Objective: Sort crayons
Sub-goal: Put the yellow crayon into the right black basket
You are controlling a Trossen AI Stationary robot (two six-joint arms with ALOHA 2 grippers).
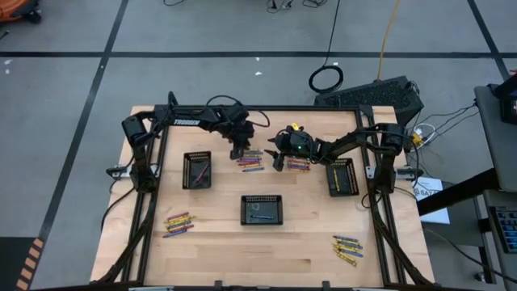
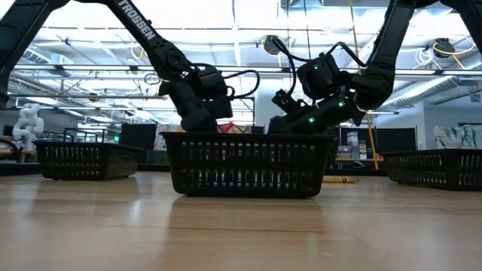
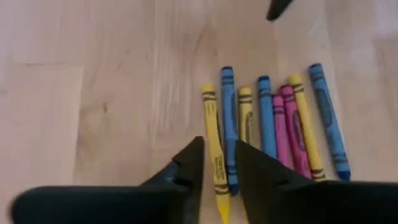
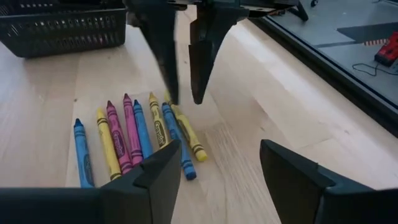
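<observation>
Three black trays (image 1: 262, 209) sit on a wooden table (image 1: 218, 250) — with four crayon clusters (image 3: 267, 127). The left gripper (image 3: 219, 163) straddles a yellow crayon (image 3: 213, 149), fingers slightly apart; the right gripper (image 4: 219, 163) gapes open beside it — workshop beyond.

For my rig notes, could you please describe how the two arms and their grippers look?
Both arms are dark, jointed, with looping black cables. The left arm bears white TROSSEN lettering; the right arm shows green lights at its wrist. The left gripper and right gripper have black tapered fingers.

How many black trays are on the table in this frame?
3. One tray sits toward the left arm's side, one tray at the table's middle, and one tray toward the right arm's side. None appears hidden in the overhead view.
</observation>
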